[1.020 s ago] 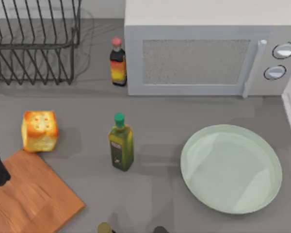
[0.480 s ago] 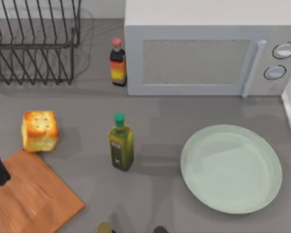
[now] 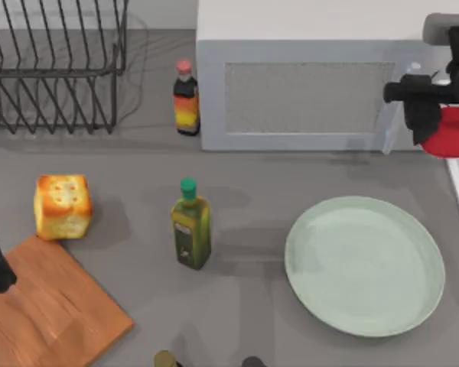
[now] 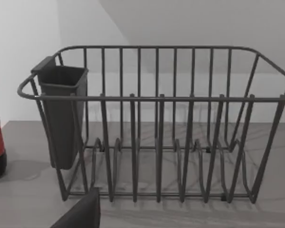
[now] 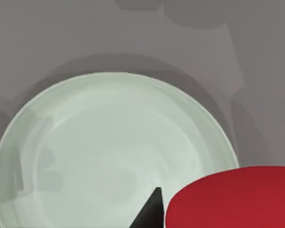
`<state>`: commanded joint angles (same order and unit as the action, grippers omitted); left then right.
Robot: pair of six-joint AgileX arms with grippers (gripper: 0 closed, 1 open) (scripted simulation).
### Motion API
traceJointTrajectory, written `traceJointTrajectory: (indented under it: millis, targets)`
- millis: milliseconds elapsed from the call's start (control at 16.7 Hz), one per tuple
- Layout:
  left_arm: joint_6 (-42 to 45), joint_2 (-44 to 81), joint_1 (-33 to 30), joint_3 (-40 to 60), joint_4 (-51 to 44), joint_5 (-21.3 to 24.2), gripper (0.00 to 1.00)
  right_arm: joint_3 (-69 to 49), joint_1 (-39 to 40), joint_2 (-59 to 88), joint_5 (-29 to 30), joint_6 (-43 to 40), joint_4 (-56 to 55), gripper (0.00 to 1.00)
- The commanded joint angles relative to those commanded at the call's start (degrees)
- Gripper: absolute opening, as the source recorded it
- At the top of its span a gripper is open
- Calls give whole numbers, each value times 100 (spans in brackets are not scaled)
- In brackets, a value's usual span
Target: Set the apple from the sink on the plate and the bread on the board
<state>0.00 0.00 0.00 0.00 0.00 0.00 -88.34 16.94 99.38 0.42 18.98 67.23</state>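
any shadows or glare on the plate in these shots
Top view: the plate has soft pale sheen patches, no hard glare, and the right gripper holding the apple casts no clear shadow on it. Right wrist view: faint grey smudges on the plate's surface.

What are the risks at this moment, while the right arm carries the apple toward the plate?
1. The right gripper holds the apple high beside the microwave, not yet over the plate; released now, it would likely miss.
2. The rounded apple may roll off the plate's shallow rim.
3. The bread is not yet on the board; the left gripper is parked at the table's left edge.
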Motion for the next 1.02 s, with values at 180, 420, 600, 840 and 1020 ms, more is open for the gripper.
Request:
traceJointTrajectory:
  millis: [180,420,600,840,1020]
  targets:
    - [0,0,0,0,0,0,100,188,718,153,-18,655,167,0]
    - [0,0,0,0,0,0,100,406,1276,438,-37,1155,278,0]
    - [0,0,0,0,0,0,100,424,1315,464,-39,1189,284,0]
    - [0,0,0,0,0,0,100,424,1315,464,-39,1189,284,15]
    - [0,0,0,0,0,0,100,424,1315,464,-39,1189,284,38]
